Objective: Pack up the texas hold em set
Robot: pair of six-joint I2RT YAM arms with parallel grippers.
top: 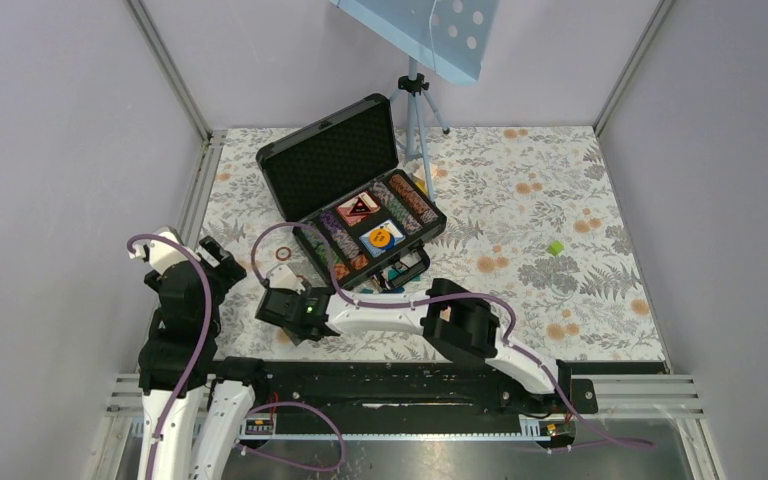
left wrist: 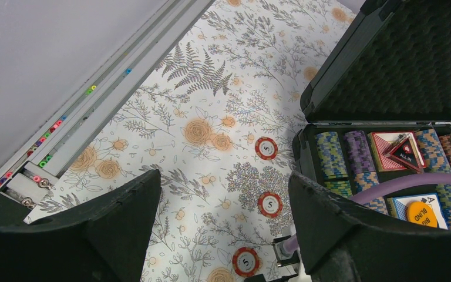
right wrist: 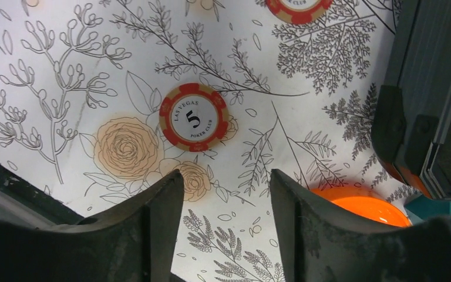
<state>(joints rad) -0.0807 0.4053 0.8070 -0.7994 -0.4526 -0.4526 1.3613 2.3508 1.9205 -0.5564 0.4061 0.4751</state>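
The black briefcase (top: 332,158) lies open mid-table, foam lid up, with rows of striped chips (top: 412,198) and red and blue card decks inside. In the left wrist view its tray (left wrist: 303,147) is at the right, with chip rows (left wrist: 331,154), the red deck (left wrist: 383,154) and an orange button (left wrist: 421,214). Three red "5" chips (left wrist: 266,148) lie loose on the floral cloth. My left gripper (left wrist: 224,179) is open and empty above them. My right gripper (right wrist: 226,176) is open and empty, just short of one red "5" chip (right wrist: 194,117). A second chip (right wrist: 298,6) lies at the top edge.
An orange curved piece (right wrist: 364,207) and a teal block (right wrist: 440,205) lie by the case's near corner (right wrist: 423,106). A green block (top: 556,247) sits right of the case, and a tripod (top: 415,100) stands behind it. My right arm's purple cable (left wrist: 399,185) crosses the tray.
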